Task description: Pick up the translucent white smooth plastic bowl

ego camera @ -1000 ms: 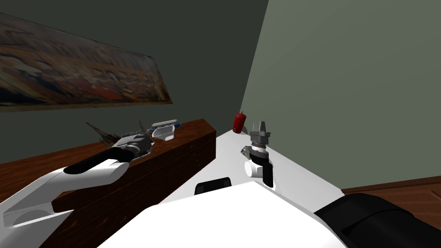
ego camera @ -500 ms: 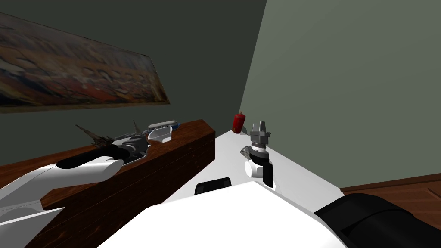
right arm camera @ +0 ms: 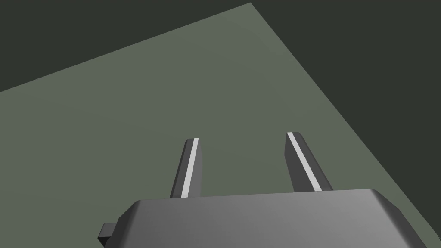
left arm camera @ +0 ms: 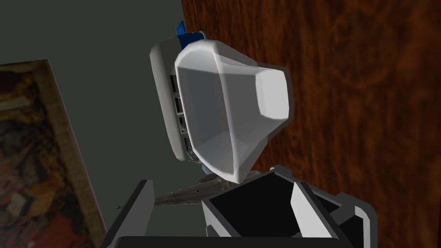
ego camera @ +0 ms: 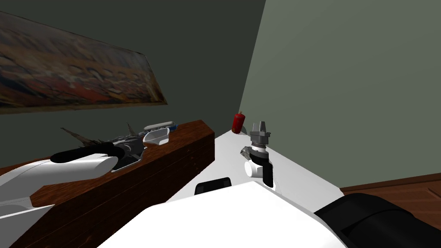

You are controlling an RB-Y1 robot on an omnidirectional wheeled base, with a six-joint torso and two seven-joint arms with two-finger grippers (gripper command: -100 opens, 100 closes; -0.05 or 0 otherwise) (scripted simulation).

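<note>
The white translucent bowl (ego camera: 156, 136) stands mouth up on the dark wooden cabinet top (ego camera: 187, 137), near the wall. In the left wrist view the bowl (left arm camera: 232, 107) looms just beyond my left gripper (left arm camera: 222, 184). That gripper is open, and the bowl's near rim reaches down to about the level of the fingertips, between them. From the head camera my left gripper (ego camera: 143, 145) lies low over the wood, pointing at the bowl. My right gripper (ego camera: 259, 125) is held upright, away from the cabinet, open and holding nothing.
A white device with blue parts (ego camera: 159, 125) lies right behind the bowl against the wall. A dark spiky thing (ego camera: 79, 135) sits further left on the cabinet. A red canister (ego camera: 237, 122) stands in the room's corner on the white surface (ego camera: 224, 150).
The head view has shifted, so the things on the cabinet top have slid left. My left forearm has swung left, and the bowl is still just ahead of its fingers. The right arm has not moved.
</note>
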